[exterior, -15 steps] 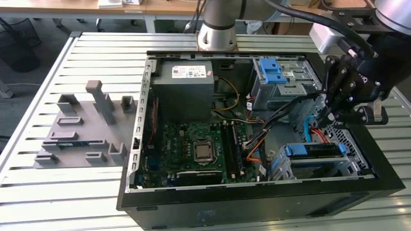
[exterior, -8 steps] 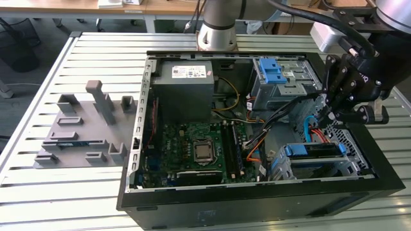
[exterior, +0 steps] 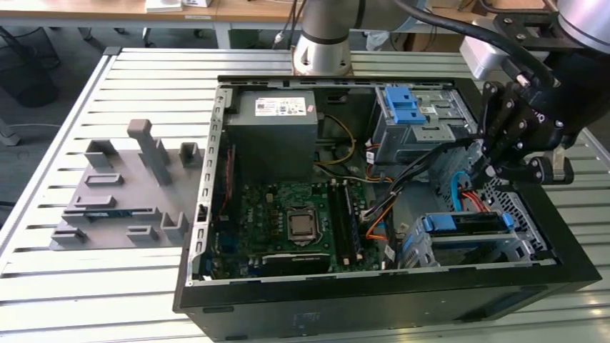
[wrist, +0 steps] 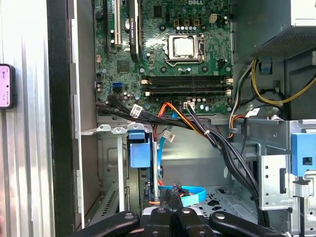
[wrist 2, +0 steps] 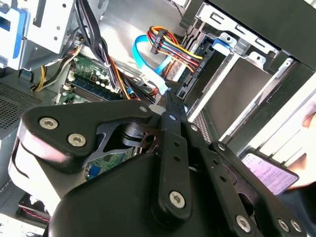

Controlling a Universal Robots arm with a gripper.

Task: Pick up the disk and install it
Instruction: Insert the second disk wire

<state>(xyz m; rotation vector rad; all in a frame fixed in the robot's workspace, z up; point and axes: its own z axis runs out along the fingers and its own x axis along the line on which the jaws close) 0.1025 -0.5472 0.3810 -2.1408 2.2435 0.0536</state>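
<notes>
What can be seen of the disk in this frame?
The disk is a flat rectangle with a dark top, framed by a blue plastic bracket. It lies level in the metal drive cage in the case's corner at the exterior view's right. The gripper hangs above, not touching it.

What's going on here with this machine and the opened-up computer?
A robot arm is working inside an open black desktop computer case that lies on a slatted metal table. The flat rectangular disk in its blue plastic carrier bracket looks already slotted into the metal drive bay at the case's corner, on the exterior view's right. The arm's black gripper hangs just above that bay, close to the disk.
</notes>
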